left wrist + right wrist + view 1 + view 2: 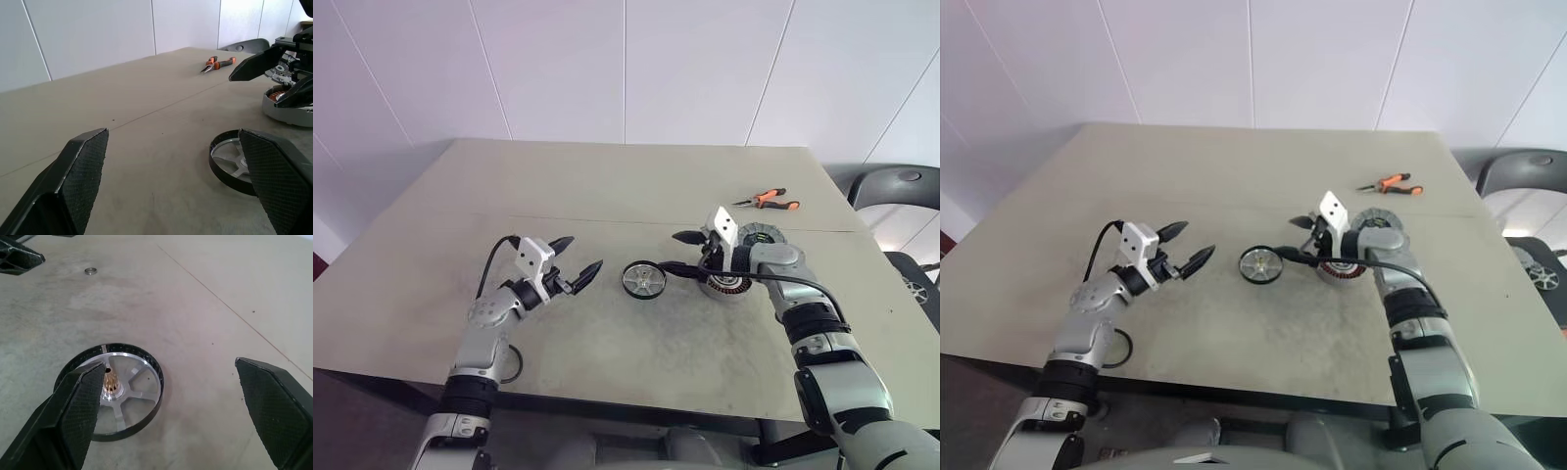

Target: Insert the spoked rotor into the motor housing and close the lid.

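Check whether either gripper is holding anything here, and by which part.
Nothing is held. Both the left gripper and the right gripper are open, and the spoked rotor lies on the table between them, untouched.

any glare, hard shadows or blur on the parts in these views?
Head views: even light, soft shadows, shiny silver spoked rotor readable. Right wrist view: sharp on rotor, brass-coloured hub glints, black textured fingers loom large. Left wrist view: orange-handled pliers slightly soft.

shiny metal spoked rotor, matt, seemingly rough table
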`<control>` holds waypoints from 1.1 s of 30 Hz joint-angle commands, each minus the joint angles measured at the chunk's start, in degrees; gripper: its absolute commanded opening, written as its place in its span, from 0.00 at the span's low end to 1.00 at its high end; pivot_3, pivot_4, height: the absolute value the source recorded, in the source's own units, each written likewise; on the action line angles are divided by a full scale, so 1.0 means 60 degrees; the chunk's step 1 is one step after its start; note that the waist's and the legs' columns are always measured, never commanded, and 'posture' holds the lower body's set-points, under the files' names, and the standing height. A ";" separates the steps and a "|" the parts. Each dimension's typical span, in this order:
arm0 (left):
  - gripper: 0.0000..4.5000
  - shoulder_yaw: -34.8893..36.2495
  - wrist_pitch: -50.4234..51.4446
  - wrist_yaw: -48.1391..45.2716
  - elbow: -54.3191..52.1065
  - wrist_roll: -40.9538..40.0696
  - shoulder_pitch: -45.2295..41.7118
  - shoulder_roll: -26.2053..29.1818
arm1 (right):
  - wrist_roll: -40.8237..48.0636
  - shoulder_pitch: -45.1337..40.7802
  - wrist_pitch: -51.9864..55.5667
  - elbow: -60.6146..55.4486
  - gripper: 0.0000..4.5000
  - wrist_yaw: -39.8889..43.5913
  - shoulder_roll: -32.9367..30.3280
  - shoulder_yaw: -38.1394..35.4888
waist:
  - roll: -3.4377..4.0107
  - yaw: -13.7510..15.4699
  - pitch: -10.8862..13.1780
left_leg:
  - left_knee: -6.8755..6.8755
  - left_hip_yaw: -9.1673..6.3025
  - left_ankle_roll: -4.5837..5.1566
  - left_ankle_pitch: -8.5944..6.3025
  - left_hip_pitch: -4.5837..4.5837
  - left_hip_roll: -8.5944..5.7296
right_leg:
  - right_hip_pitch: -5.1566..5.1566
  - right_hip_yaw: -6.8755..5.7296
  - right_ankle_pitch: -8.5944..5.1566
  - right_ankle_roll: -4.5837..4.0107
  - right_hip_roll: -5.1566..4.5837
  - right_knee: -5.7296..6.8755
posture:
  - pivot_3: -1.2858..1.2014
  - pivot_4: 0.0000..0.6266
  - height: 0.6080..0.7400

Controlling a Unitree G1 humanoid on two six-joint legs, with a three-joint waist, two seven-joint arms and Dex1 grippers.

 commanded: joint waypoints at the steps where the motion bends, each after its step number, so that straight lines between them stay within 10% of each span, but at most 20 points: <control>1: 1.00 0.0028 -0.0151 -0.0005 -0.0058 -0.0012 -0.0263 -0.0028 | 0.0057 -0.0124 0.0199 -0.0541 0.99 -0.0082 -0.0029 0.0042 | 0.0000 0.0002 0.0000 | 0.0000 0.0000 0.0000 0.0000 0.0000 0.0000 | 0.0001 0.0000 0.0000 0.0000 0.0000 0.0000 | 0.52 0.00 1.00; 33: 1.00 0.0081 -0.0022 -0.0095 -0.0107 -0.0012 -0.0389 0.0003 | 0.0182 0.0284 0.1586 -0.2252 0.99 -0.0351 -0.0023 0.0293 | -0.0001 0.0009 0.0000 | 0.0000 0.0001 0.0000 0.0000 -0.0002 0.0000 | -0.0002 -0.0001 0.0000 0.0001 0.0000 -0.0002 | 0.52 0.00 1.00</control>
